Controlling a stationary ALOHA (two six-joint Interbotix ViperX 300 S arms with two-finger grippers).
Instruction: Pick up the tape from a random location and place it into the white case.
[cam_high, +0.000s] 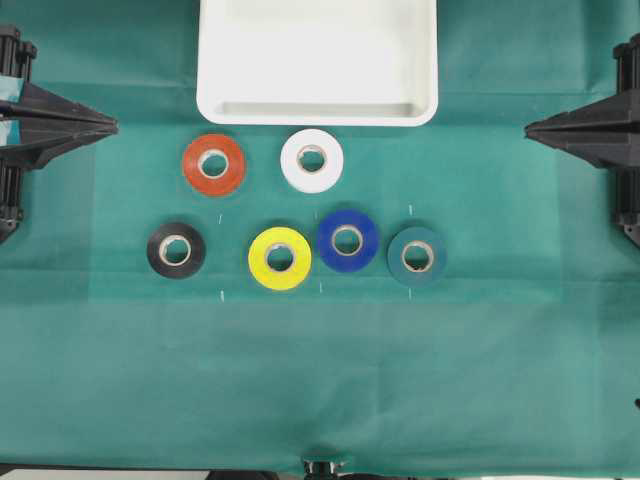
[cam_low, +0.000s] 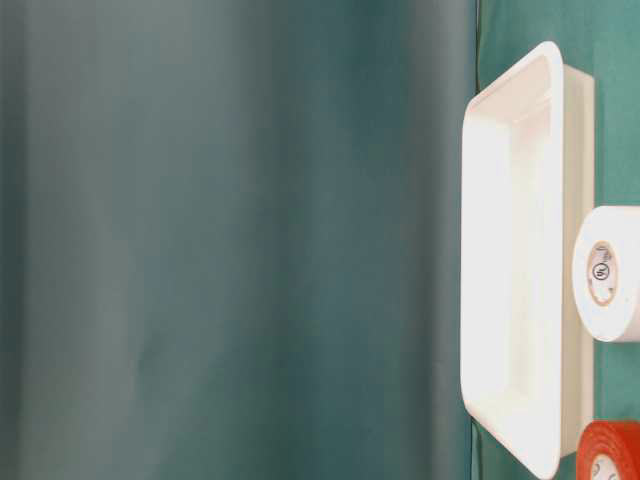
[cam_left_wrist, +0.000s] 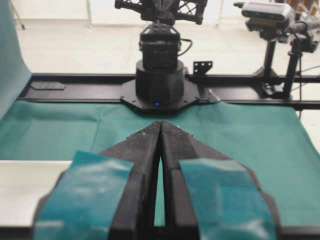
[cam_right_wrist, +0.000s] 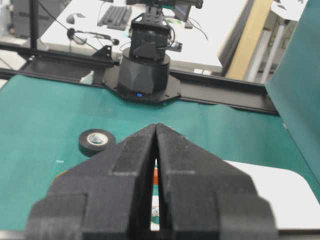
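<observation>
**Green counter, both arms parked, tape untouched**

Green cloth covers the counter (cam_high: 320, 380). The tape (cam_high: 312, 160), a white roll, lies flat just below the white case (cam_high: 318, 108), beside the orange roll (cam_high: 214, 164) and above the yellow roll (cam_high: 280, 258). The left gripper (cam_high: 108, 124) and right gripper (cam_high: 532, 126) sit at the edges, jaws pressed together, holding nothing. A good pick likely means opening wide, descending straight over the white roll, and avoiding the orange neighbour.

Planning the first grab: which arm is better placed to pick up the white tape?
Neither clearly. The tape lies almost midway between the left gripper and right gripper, marginally nearer the left; both are shut and empty.
</observation>
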